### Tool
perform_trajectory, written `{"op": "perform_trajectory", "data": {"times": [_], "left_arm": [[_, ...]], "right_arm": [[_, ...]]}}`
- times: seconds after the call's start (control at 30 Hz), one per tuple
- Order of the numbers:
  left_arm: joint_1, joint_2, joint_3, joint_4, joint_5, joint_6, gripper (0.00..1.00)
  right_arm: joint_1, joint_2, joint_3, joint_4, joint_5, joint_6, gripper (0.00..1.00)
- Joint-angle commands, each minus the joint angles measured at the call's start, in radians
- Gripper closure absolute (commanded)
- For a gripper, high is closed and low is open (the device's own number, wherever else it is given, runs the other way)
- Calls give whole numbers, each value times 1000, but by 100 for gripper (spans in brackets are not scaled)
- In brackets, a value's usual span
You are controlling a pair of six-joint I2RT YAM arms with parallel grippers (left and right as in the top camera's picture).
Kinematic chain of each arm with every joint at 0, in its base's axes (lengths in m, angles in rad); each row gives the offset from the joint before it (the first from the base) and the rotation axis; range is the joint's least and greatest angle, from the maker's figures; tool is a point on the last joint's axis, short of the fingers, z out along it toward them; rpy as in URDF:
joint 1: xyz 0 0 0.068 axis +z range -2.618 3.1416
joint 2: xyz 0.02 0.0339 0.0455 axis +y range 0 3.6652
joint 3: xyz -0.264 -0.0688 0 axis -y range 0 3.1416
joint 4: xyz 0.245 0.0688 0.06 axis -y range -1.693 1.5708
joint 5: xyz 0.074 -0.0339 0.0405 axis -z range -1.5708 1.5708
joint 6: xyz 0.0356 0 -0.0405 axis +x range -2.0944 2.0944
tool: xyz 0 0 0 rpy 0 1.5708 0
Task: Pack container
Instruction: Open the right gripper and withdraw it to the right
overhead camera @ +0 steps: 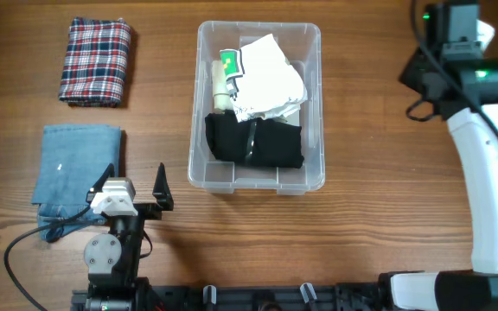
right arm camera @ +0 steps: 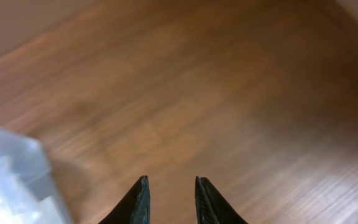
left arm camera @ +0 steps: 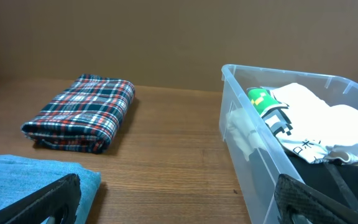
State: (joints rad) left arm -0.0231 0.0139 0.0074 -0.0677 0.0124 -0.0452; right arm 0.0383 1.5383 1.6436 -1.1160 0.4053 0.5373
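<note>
One container (overhead camera: 232, 180), a clear rectangular bin, is sitting upright on the counter (overhead camera: 361, 216). It is standing about midway between the left and right edges and reaching toward the far edge. Its long axis is running from the far edge to the near edge, with the short walls facing those two edges, and its open mouth is pointing straight up.

Three items are lying inside:
- A white garment (overhead camera: 271, 82) is filling the far half, crumpled and leaning toward the right wall.
- A green-and-white item (overhead camera: 228, 62) is resting against the left wall at the far end, partly tucked under the white garment.
- A black garment (overhead camera: 253, 141) is lying across the near half from wall to wall.

Two folded cloths are lying on the counter to the left of the container, well apart from it:
- A plaid cloth (overhead camera: 96, 62) is sitting toward the far left corner.
- A blue cloth (overhead camera: 76, 164) is lying nearer the near edge.

The left end effector (overhead camera: 134, 183) is hovering over the near right corner of the blue cloth. Its fingers are spread wide, gripping nothing, and it is pointing toward the far edge. Its wrist view is showing the container's left wall just ahead on the right.

The right end effector (right arm camera: 171, 202) is hanging over bare counter to the right of the container, clear of it. Its fingers are standing slightly parted, with wood showing through the narrow gap and nothing held. Only a blurred corner of the container is entering its wrist view at lower left.
</note>
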Motion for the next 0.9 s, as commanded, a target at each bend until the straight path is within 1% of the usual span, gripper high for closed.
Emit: {"op": "perform_trajectory", "data": {"times": [0.0,0.17,0.27,0.3,0.33,0.37,0.4,0.47,0.53,0.57,0.6,0.87], "left_arm": [[6,-7,-2,-6,-6,15,0],[6,-7,-2,-6,-6,15,0],[6,-7,-2,-6,-6,15,0],[6,-7,-2,-6,-6,15,0],[6,-7,-2,-6,-6,15,0],[6,-7,-2,-6,-6,15,0],[6,-7,-2,-6,-6,15,0],[6,-7,-2,-6,-6,15,0],[6,-7,-2,-6,-6,15,0],[6,-7,-2,-6,-6,15,0],[6,-7,-2,-6,-6,15,0],[6,-7,-2,-6,-6,15,0]], "right_arm": [[-77,9,-25,-26,21,46,75],[-150,9,-101,2,20,50,74],[-166,9,-151,39,20,49,73],[-167,9,-161,47,20,49,71],[-170,9,-174,58,20,49,62],[-171,9,-184,65,20,49,46],[-171,9,-192,71,20,48,35],[-171,9,-222,98,20,45,30],[-171,9,-246,126,20,46,21],[-172,9,-254,135,19,46,9],[-172,9,-257,141,18,47,0],[-172,9,-261,155,13,46,0]]}}
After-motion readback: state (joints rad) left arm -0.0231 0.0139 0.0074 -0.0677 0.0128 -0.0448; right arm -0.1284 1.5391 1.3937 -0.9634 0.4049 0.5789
